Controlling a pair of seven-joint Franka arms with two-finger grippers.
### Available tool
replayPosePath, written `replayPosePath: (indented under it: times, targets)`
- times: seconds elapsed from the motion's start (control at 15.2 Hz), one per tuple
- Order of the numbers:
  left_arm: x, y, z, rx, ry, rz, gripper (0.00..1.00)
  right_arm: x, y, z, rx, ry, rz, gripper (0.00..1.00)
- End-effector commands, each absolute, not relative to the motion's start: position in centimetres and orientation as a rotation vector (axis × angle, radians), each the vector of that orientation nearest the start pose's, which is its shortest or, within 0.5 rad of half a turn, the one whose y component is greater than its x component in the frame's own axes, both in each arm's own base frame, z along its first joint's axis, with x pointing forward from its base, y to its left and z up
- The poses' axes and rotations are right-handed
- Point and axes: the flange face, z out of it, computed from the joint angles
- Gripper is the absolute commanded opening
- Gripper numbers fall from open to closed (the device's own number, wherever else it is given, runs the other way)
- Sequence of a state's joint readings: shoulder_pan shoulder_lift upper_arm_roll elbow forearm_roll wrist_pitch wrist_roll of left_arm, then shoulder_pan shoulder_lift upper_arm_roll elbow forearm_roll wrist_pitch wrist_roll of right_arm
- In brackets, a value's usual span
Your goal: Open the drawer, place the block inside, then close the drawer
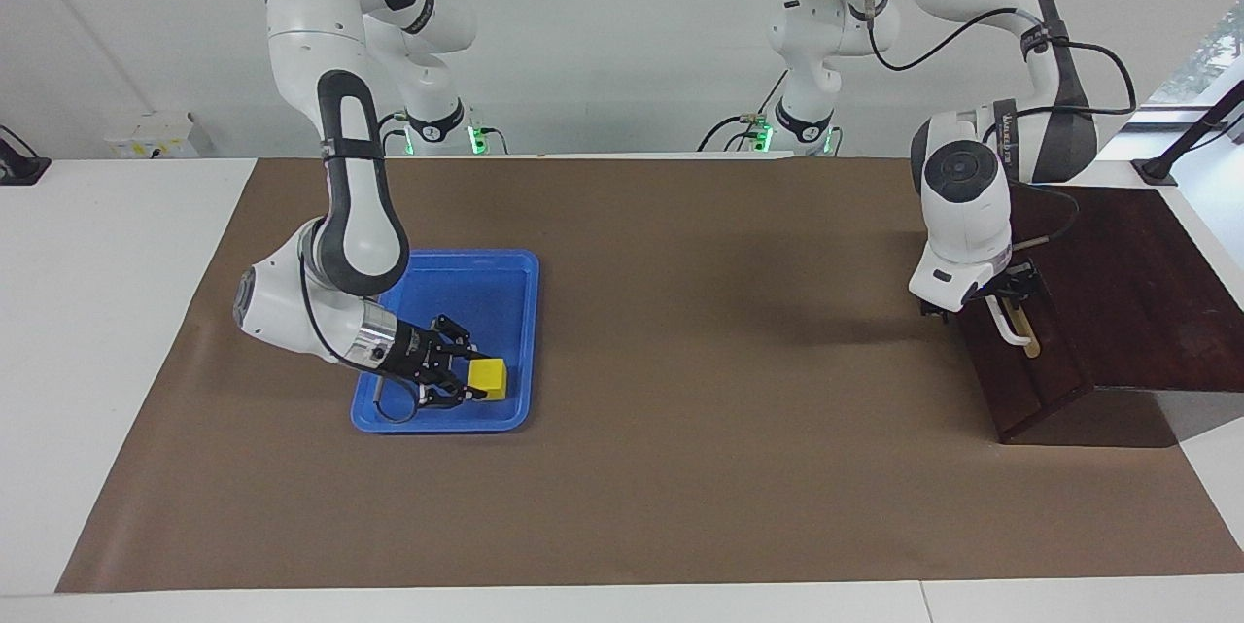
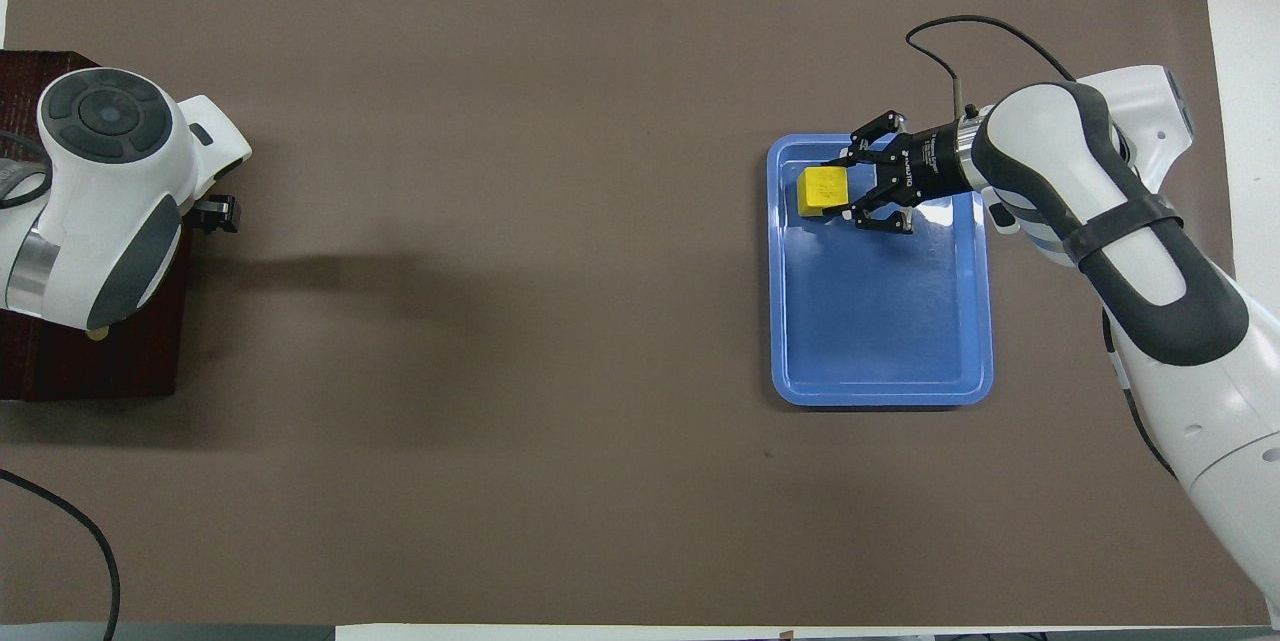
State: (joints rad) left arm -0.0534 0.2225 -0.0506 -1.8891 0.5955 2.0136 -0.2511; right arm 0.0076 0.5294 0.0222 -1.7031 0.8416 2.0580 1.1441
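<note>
The yellow block (image 1: pixel 489 377) (image 2: pixel 822 192) lies in the blue tray (image 1: pixel 466 259) (image 2: pixel 880 397), at the tray's end farther from the robots. My right gripper (image 1: pixel 470 380) (image 2: pixel 842 191) lies low in the tray and is shut on the block, one finger on each side. The dark wooden drawer (image 1: pixel 1118 302) (image 2: pixel 90 371) stands at the left arm's end of the table, with no gap showing at its front. My left gripper (image 1: pixel 977 305) hangs at the white handle (image 1: pixel 1011 329), its jaws wide apart and its hand covering most of the handle.
A brown mat (image 1: pixel 680 361) covers the table between tray and drawer. The right arm's wrist leans over the tray's edge. White table margin runs around the mat.
</note>
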Motion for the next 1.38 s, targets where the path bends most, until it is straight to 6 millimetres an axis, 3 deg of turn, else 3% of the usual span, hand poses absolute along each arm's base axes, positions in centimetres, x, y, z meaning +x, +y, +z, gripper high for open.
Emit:
replayPosePath:
  times: [0.0, 0.2, 0.4, 0.72, 0.92, 1.12, 1.32]
  targets:
    - [59.9, -2.8, 37.4, -2.608, 0.203, -0.015, 1.0, 66.9, 6.3, 32.2, -1.811, 1.813, 0.721, 0.0]
    - [59.5, -3.0, 36.9, -2.609, 0.217, -0.007, 1.0, 67.2, 8.3, 36.1, -1.896, 1.786, 0.729, 0.0]
    - [59.3, -4.2, 36.9, -2.608, 0.238, -0.009, 1.0, 66.3, 9.1, 40.6, -1.93, 1.737, 0.719, 0.0]
    - [58.7, -8.9, 36.8, -2.633, 0.309, -0.025, 1.0, 64.3, 9.6, 47.2, -1.932, 1.715, 0.718, 0.0]
    - [58.1, -12.3, 36.9, -2.657, 0.36, -0.034, 1.0, 63.7, 9.7, 48.9, -1.941, 1.728, 0.707, 0.0]
    - [57.2, -15.4, 36.9, -2.687, 0.391, -0.028, 1.0, 63.5, 9.7, 49.3, -1.943, 1.729, 0.7, 0.0]
    - [56.7, -16.8, 37.0, -2.68, 0.418, -0.02, 1.0, 63.4, 9.7, 49.9, -1.937, 1.732, 0.693, 0.0]
